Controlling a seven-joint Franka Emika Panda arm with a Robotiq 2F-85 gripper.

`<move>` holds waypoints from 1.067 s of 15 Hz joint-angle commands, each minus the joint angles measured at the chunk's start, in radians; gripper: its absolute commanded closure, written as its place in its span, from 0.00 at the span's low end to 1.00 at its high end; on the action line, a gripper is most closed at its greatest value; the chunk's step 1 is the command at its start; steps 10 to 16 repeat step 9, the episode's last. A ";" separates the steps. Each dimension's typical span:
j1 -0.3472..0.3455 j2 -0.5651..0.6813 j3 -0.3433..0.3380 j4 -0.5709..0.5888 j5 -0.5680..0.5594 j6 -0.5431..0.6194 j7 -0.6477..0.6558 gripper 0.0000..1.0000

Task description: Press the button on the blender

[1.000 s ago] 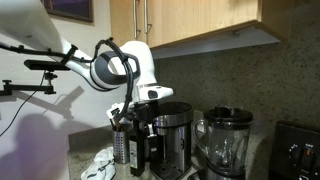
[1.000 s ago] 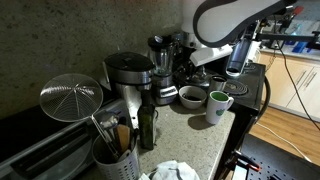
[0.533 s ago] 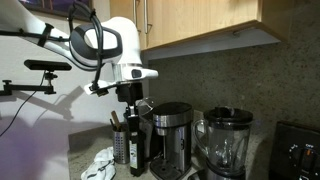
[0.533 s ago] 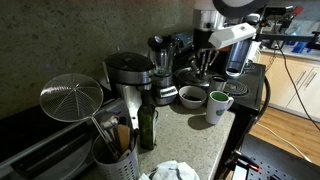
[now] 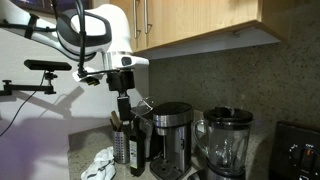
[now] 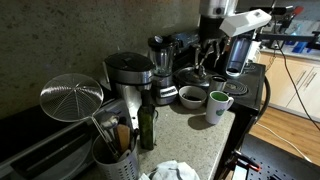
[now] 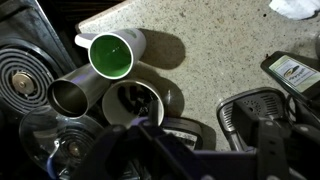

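The blender [image 5: 225, 140], a clear rounded jar with a black lid on a dark base, stands right of the coffee maker [image 5: 172, 130]. In the opposite exterior view the coffee maker sits between the wire strainer and the blender. My gripper [image 5: 124, 116] hangs pointing down, above the dark bottle [image 5: 125, 145] and well left of the blender. It also shows high over the counter [image 6: 207, 63]. In the wrist view my gripper [image 7: 195, 150] is open, its fingers wide apart with nothing between them. I cannot pick out the blender's button.
A white mug with a green inside [image 7: 112, 55] and a white bowl [image 7: 135, 100] sit on the speckled counter [image 7: 210, 50] below my gripper. A wire strainer [image 6: 70, 97] and a utensil holder [image 6: 115, 150] stand far from the stove. Wooden cabinets [image 5: 200, 25] hang overhead. A crumpled cloth [image 5: 100, 160] lies beside the bottle.
The arm has risen and drawn away from the coffee maker's top toward the bottle. The fingers have gone from shut to open.
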 commanded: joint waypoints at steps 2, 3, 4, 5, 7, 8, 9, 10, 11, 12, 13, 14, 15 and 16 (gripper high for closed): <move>-0.016 -0.004 0.029 -0.011 0.034 -0.016 -0.022 0.00; -0.016 -0.002 0.031 -0.015 0.034 -0.012 -0.021 0.00; -0.017 -0.001 0.034 -0.022 0.034 -0.001 -0.017 0.00; -0.017 0.003 0.035 -0.025 0.035 -0.002 -0.018 0.00; -0.016 0.010 0.036 -0.033 0.037 -0.002 -0.015 0.00; -0.017 0.013 0.036 -0.038 0.036 0.001 -0.014 0.00; -0.017 0.016 0.037 -0.042 0.035 0.002 -0.011 0.00; -0.017 0.016 0.037 -0.042 0.035 0.002 -0.011 0.00; -0.017 0.016 0.037 -0.042 0.035 0.002 -0.011 0.00; -0.017 0.016 0.037 -0.042 0.035 0.002 -0.011 0.00; -0.017 0.016 0.037 -0.042 0.035 0.002 -0.011 0.00; -0.017 0.016 0.037 -0.042 0.035 0.002 -0.011 0.00; -0.017 0.016 0.037 -0.042 0.035 0.002 -0.011 0.00; -0.017 0.016 0.037 -0.042 0.035 0.002 -0.011 0.00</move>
